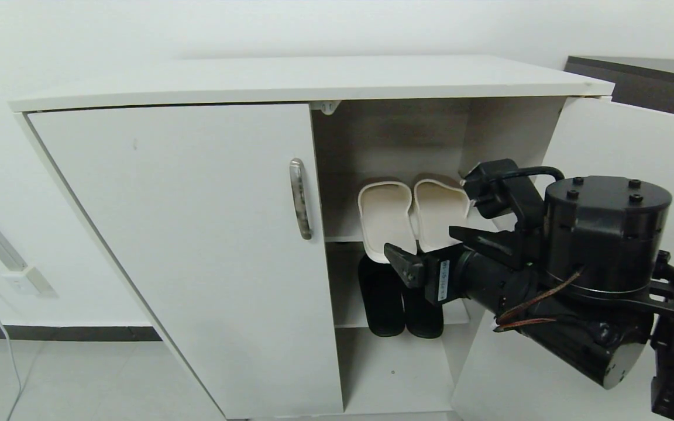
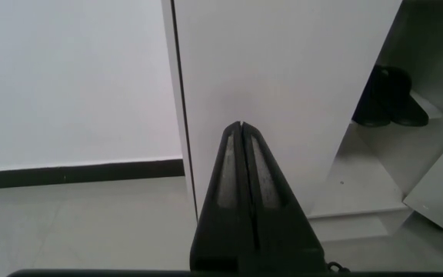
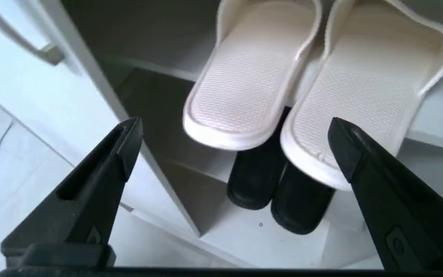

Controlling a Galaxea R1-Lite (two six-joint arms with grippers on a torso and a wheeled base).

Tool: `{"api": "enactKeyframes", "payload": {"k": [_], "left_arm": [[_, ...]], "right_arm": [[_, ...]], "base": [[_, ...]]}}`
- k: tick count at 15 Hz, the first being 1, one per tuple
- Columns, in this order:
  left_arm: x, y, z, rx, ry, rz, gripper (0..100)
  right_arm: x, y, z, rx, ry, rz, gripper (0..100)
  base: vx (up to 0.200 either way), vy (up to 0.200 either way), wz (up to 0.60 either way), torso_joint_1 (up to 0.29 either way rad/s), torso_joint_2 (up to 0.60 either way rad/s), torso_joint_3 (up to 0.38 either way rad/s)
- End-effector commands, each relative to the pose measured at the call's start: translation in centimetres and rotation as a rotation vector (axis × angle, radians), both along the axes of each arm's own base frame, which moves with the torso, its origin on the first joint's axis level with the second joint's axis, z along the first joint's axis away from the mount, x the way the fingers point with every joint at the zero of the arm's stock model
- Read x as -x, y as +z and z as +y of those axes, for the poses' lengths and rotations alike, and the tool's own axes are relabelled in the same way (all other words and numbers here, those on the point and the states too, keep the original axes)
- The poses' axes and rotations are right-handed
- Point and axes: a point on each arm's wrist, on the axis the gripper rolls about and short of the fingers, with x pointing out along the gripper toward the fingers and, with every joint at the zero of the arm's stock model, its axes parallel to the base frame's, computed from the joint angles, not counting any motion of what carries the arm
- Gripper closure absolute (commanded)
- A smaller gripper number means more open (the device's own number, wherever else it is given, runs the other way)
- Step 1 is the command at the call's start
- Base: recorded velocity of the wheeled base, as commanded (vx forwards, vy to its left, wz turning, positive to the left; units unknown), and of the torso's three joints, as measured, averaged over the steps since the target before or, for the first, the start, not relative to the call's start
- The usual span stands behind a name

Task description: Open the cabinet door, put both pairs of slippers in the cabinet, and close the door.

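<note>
Right claw hangs wide open and empty before white slippers on the cabinet shelf, black slippers below. Both pairs stowed, so closing the door is likely next. Left claw clamped shut, idle.

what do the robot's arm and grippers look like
The right arm is black, with a round drum-shaped joint studded with screws, a looping black cable, reddish wires and a small white label. The right gripper has two black tapered fingers. The left gripper has slim black fingers with grey faces.
</note>
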Motion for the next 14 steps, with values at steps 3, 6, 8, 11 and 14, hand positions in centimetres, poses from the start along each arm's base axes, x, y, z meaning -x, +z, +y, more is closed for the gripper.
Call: {"api": "enactKeyframes", "payload": {"k": [3, 6, 8, 11, 14], "left_arm": [[-0.01, 0.00, 0.00, 0.002, 0.000, 0.001, 100], [-0.01, 0.00, 0.00, 0.002, 0.000, 0.001, 100], [-0.01, 0.00, 0.00, 0.002, 0.000, 0.001, 100], [-0.01, 0.00, 0.00, 0.002, 0.000, 0.001, 100], [-0.01, 0.00, 0.00, 0.002, 0.000, 0.001, 100]], "right_arm": [[0.20, -0.10, 0.18, 0.003, 0.010, 0.003, 0], [0.29, -0.21, 0.21, 0.006, 0.011, 0.004, 0], [0.25, -0.30, 0.26, 0.008, 0.011, 0.006, 0], [0.23, -0.35, 0.29, 0.011, 0.011, 0.007, 0], [0.24, -0.39, 0.28, 0.011, 0.011, 0.008, 0]], "base": [[-0.200, 0.000, 0.00, 0.007, 0.00, 0.002], [-0.200, 0.000, 0.00, 0.001, 0.00, 0.005], [-0.200, 0.000, 0.00, 0.002, 0.00, 0.005], [-0.200, 0.000, 0.00, 0.001, 0.00, 0.002], [-0.200, 0.000, 0.00, 0.001, 0.00, 0.002]]}}
